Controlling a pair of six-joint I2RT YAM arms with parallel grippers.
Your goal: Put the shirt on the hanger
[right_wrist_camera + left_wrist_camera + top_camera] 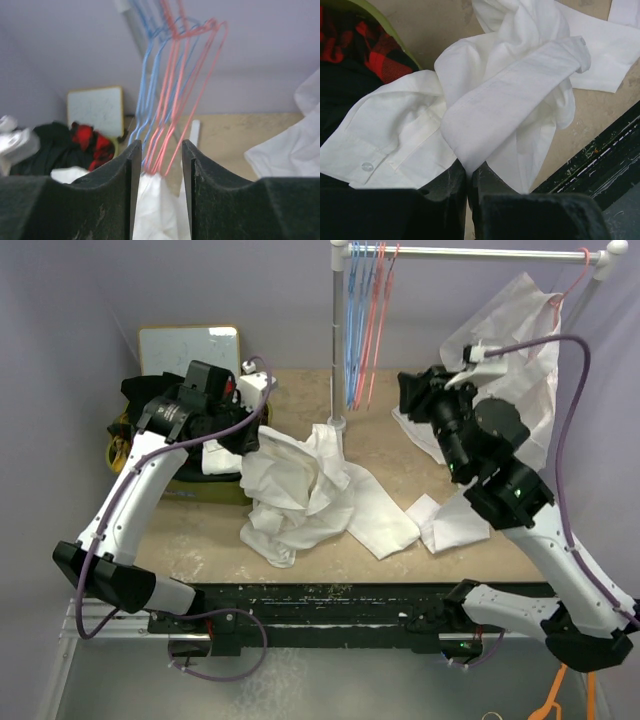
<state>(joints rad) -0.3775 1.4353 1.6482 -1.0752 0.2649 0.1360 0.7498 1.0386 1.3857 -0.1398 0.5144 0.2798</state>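
Where left end effector (468,175) pinches, shirt (505,100) bunches (crumpled).

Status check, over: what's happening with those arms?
Left gripper shut on crumpled white dress shirt. Right gripper open, facing thin pink-red hangers on rack. Blue hangers crowd them.

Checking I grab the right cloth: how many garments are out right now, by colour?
White: 2, the shirt crumpled mid-table and a second white shirt draped from the rail's right end
Black: 1, the black garment at the left
Red-and-black plaid: 1, the plaid garment beside it
Total: 4
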